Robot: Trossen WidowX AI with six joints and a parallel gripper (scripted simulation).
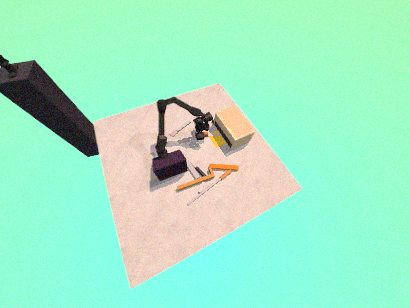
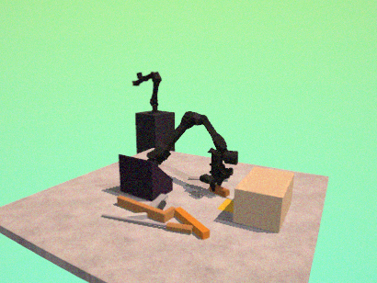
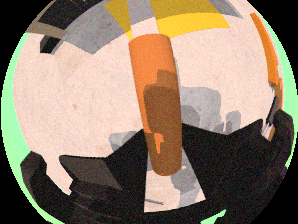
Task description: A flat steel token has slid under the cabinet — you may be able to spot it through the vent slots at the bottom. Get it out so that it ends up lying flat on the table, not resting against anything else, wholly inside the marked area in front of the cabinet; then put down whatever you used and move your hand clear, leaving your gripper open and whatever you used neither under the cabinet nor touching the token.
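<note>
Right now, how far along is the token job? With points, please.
Done: a tool is picked up, its orange handle (image 2: 222, 191) (image 3: 156, 90) shut in the gripper (image 1: 201, 134) (image 2: 215, 185) (image 3: 161, 129).
In hand: handle points toward the yellow marked area (image 1: 218, 139) (image 2: 225, 205) (image 3: 195, 25) by the cabinet (image 1: 235, 124) (image 2: 262, 198).
Left: no token visible in that area; getting it there, tool release and clearing the hand remain.

A tall dark pedestal (image 1: 55, 110) (image 2: 155, 133) in the background, a black arm (image 1: 7, 65) (image 2: 154, 94) on top

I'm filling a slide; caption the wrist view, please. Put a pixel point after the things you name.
Gripper (image 3: 161, 129) clasping an orange handle (image 3: 152, 65), its far end toward the yellow area (image 3: 197, 25).
</note>
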